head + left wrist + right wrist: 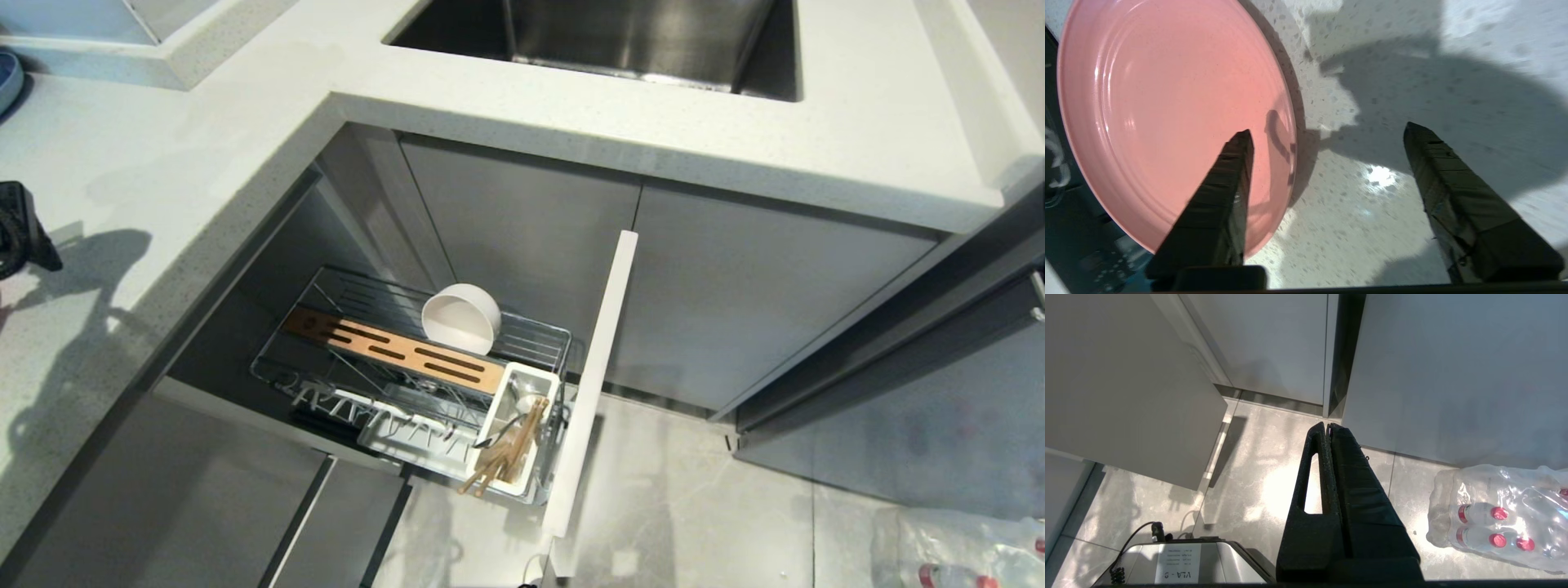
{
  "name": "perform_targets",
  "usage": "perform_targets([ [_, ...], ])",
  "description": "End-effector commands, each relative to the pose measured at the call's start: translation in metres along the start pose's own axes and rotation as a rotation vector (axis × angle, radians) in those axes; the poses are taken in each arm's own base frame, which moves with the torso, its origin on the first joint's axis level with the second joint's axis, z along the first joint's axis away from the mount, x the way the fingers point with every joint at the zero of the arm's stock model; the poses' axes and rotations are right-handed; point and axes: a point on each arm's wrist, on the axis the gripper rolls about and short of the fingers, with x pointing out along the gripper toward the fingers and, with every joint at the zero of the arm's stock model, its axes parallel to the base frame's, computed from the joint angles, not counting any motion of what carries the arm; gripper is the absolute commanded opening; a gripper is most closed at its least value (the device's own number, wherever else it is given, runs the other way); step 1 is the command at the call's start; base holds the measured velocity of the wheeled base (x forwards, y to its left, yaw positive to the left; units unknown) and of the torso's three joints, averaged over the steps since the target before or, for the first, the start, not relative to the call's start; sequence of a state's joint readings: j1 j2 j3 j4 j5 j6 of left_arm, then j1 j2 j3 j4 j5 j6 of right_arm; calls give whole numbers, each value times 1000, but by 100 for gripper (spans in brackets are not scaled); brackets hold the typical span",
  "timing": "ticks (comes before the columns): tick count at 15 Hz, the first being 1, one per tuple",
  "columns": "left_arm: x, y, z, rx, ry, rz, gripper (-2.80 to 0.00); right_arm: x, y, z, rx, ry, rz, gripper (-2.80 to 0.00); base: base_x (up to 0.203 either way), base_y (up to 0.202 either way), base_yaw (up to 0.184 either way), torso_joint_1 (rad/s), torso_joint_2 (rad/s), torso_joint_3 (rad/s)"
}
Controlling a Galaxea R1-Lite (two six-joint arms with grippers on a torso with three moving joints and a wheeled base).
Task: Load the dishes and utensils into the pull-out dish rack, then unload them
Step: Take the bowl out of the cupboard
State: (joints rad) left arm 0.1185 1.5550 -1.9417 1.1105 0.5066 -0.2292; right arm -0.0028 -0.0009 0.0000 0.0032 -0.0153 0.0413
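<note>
Left gripper [1327,130] wide apart, holding nothing, above worktop [1412,61]; one finger overlaps pink plate [1167,114], other over bare stone beside plate rim. Plate flat on worktop, probably rigid, glossy, slippery, breakable; judged best taken at near rim, pinching lip. Right gripper [1327,426] closed, empty, parked over floor. Farther from plate, down in pull-out dish rack [531,327]: white bowl [460,318] on edge, likely light, fragile; chopsticks [506,457] and spoon [500,431] in caddy [491,416], thin, light

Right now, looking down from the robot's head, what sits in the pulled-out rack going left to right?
Brown wooden slotted insert → white bowl → white utensil caddy holding chopsticks → tall pale front panel.
</note>
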Motion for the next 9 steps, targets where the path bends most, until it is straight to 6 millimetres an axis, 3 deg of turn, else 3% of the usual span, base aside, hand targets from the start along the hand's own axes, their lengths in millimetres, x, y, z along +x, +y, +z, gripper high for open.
perform_targets([
  [1,-22,8,-4,-29,-50,-30,0,0,0,0,0,2,0,-280,0,0,0,0,0,0],
  [5,-66,23,-16,-125,-150,-133,0,0,0,0,0,2,0,-280,0,0,0,0,0,0],
  [6,-77,30,-21,-138,-174,-156,-280,0,0,0,0,2,0,-280,0,0,0,0,0,0],
  [9,-104,50,-35,-203,-233,-212,-280,0,0,0,0,2,0,-280,0,0,0,0,0,0],
])
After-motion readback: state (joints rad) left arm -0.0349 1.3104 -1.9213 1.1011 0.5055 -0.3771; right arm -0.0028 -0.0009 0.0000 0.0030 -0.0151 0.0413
